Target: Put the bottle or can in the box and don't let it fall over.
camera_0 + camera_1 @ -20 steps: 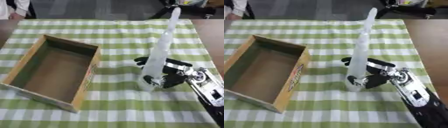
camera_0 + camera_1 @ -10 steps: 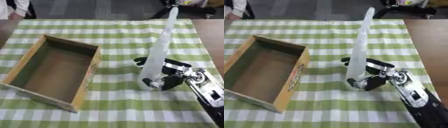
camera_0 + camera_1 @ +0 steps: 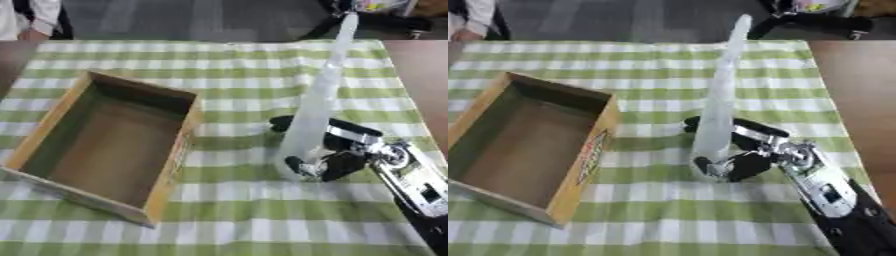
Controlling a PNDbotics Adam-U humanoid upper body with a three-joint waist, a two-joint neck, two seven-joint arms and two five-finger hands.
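A tall, slim white bottle [image 3: 315,107] stands upright on the green-checked cloth, right of centre, tapering to a narrow top. My right hand [image 3: 339,150] comes in from the lower right and has its fingers and thumb curled round the bottle's base. The open cardboard box [image 3: 182,145] lies to the left, empty inside, a hand's width from the bottle. My left hand is not in view.
The green and white checked cloth [image 3: 219,65] covers most of the table; bare brown tabletop [image 3: 859,90] shows at the right. A person's sleeve and hand [image 3: 31,20] sit at the far left corner. Dark equipment [image 3: 815,20] lies beyond the far edge.
My right hand and the bottle have barely moved; the fingers are still round the bottle's base as before. The box has stayed where it was.
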